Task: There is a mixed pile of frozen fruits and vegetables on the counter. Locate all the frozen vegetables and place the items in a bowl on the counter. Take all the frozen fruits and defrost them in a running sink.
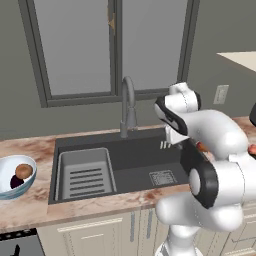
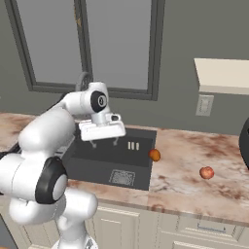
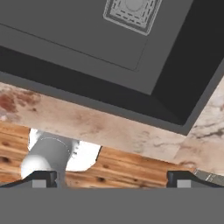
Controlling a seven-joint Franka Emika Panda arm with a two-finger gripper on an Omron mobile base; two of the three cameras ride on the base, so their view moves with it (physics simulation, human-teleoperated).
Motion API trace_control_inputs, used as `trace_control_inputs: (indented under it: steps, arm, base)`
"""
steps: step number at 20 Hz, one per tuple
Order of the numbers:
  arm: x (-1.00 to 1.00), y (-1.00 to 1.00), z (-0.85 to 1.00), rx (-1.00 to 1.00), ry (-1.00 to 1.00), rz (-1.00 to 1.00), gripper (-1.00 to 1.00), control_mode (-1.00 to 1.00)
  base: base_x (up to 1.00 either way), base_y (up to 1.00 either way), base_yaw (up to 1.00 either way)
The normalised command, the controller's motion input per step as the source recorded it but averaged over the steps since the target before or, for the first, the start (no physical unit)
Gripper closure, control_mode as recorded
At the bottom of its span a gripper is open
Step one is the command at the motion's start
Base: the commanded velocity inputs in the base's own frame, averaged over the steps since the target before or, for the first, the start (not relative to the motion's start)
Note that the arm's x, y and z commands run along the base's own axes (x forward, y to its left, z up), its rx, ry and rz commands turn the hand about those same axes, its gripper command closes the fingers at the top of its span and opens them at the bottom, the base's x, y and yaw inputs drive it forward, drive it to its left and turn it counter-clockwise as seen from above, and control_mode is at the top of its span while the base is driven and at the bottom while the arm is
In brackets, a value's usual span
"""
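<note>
The pale bowl rests on the counter left of the sink and holds both frozen vegetables: a brown oval and a dark purple lump. The frozen fruits lie on the counter right of the sink: an orange ball by the basin's edge and a reddish ball farther right. My gripper hovers open and empty over the right part of the basin, pointing down. In the hand view, the gripper looks at the sink floor and the counter's front edge.
A tall grey arched faucet stands behind the basin, and a ribbed tray insert fills its left part. A drain lies in the basin floor. A wall outlet and a dark object are at the right.
</note>
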Motion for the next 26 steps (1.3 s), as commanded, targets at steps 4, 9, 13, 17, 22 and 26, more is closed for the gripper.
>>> trace_control_inputs:
  steps: [4, 9, 13, 17, 22, 26]
  arm:
    - [0.63, -0.74, 0.00, -0.01, 0.18, -0.05, -1.00, -1.00]
    - [0.56, -0.81, -0.08, -0.01, 0.15, -0.05, -1.00, -1.00]
    - [0.49, -0.64, -0.28, 0.07, -0.06, 0.06, -1.00, -1.00]
    - [0.48, -0.46, -0.44, 0.05, -0.26, 0.08, -1.00, -1.00]
    - [0.29, -0.07, -0.36, 0.02, -0.47, 0.09, -1.00, -1.00]
    - [0.03, -0.04, -0.02, 0.01, 0.00, 0.00, -1.00, -1.00]
  base:
    - [0.00, 0.00, 0.00]
    - [0.00, 0.00, 0.00]
    - [0.00, 0.00, 0.00]
    - [0.00, 0.00, 0.00]
    - [0.00, 0.00, 0.00]
    - [0.00, 0.00, 0.00]
